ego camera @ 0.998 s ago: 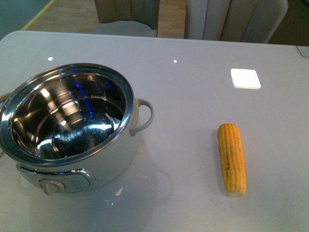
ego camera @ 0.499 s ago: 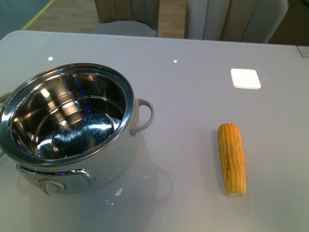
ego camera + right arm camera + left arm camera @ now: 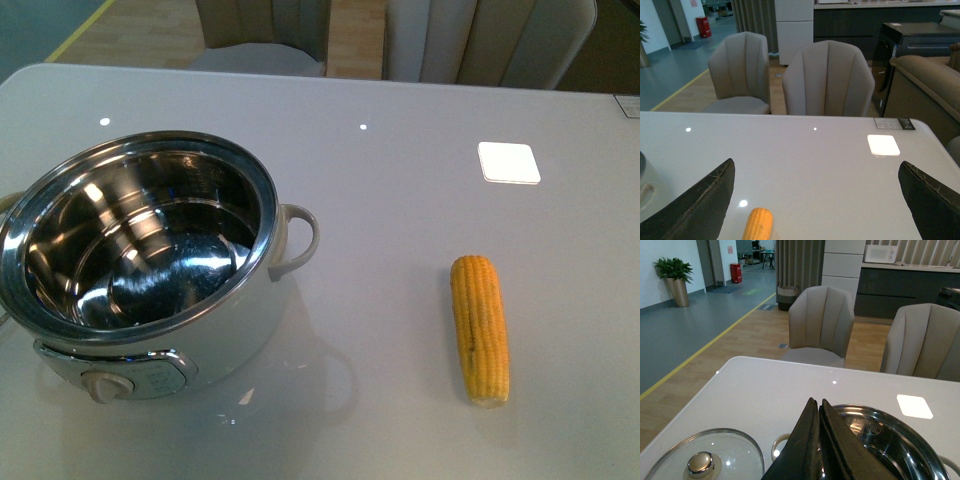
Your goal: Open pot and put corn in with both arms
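Note:
The pot (image 3: pixel 150 260) stands uncovered at the table's left, its shiny steel inside bare and its knob panel facing front. Its glass lid (image 3: pixel 705 460) lies flat on the table beside it, seen only in the left wrist view. The corn (image 3: pixel 479 328) lies on the table's right, pale cut end toward the front. Neither arm shows in the front view. My left gripper (image 3: pixel 816 401) is shut and holds nothing, hovering near the pot's rim (image 3: pixel 900 430). My right gripper (image 3: pixel 816 162) is wide open over the table, with the corn's tip (image 3: pixel 758 225) near one finger (image 3: pixel 700 200).
A white square patch (image 3: pixel 508 162) lies on the table's far right. Beige chairs (image 3: pixel 480 40) stand just beyond the far edge. A small label (image 3: pixel 895 123) sits at the table's far right corner. The pot's loop handle (image 3: pixel 300 240) sticks out toward the corn.
A blue reflection inside the pot has faded. The pot and the corn have not moved.

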Available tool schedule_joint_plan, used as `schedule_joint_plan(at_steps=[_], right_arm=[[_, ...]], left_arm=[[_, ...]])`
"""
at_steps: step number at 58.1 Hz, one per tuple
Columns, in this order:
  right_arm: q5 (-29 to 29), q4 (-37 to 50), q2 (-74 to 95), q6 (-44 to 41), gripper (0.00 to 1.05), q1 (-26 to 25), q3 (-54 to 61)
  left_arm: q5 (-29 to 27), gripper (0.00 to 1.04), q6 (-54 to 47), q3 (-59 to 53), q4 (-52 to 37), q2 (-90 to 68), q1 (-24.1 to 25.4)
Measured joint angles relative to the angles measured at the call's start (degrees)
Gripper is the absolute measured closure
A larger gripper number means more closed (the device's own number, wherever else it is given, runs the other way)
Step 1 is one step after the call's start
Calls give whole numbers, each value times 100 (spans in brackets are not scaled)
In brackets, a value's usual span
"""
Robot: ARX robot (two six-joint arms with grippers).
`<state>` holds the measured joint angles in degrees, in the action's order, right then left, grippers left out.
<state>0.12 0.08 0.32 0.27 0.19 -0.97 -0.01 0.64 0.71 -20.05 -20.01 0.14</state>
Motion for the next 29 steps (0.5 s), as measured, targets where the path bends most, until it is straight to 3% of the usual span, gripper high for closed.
schedule_joint_plan(at_steps=[29], right_arm=[[0,0,0,0,9,0,0]], left_arm=[[0,102,-2,0,1093,1088,0]])
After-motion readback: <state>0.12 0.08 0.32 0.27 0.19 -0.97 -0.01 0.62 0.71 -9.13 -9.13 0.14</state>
